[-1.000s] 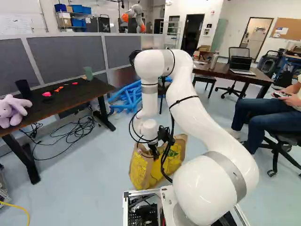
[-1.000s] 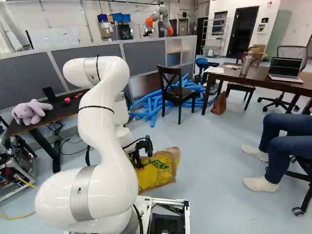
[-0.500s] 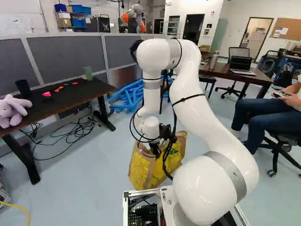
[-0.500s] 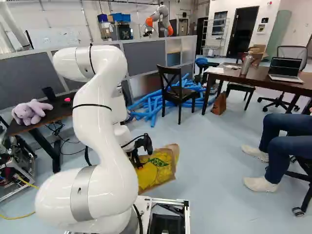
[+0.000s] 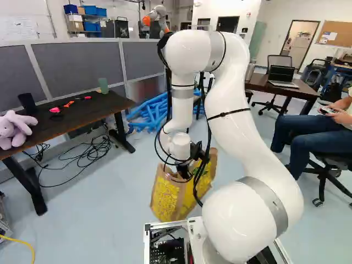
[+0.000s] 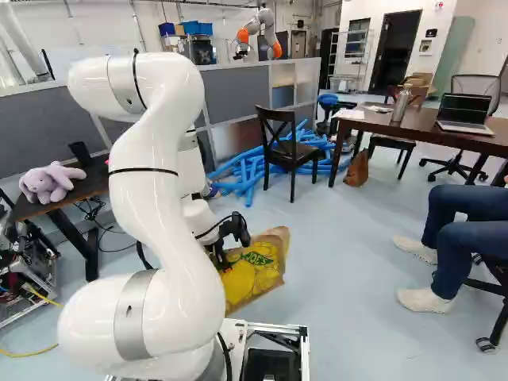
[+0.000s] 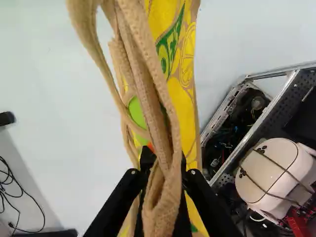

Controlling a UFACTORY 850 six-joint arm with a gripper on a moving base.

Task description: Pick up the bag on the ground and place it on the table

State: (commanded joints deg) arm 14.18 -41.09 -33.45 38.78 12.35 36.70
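The white arm (image 5: 234,91) arches high and reaches down, its black fingers (image 5: 182,171) clamped from both sides

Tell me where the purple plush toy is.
The purple plush toy sits at the left of both base views, on the dark table, beside the black cup.

Robotics lab, open-plan, with an office look. Giveaways from where I'm standing: white robot arm (image 6: 151,175) mounted on an open metal frame (image 7: 264,116) with electronics exposed, another robot (image 6: 243,35) in back behind grey partitions (image 5: 80,63). Loose black cables (image 5: 102,147) on the bare, pale floor (image 6: 357,317) by a dark desk (image 5: 80,113); blue tubes (image 6: 246,171) heaped farther off. Storage bins (image 5: 101,11) shelved at the wall. Office side: laptop (image 5: 281,74), swivel chair (image 5: 279,60), corkboard (image 5: 344,36).
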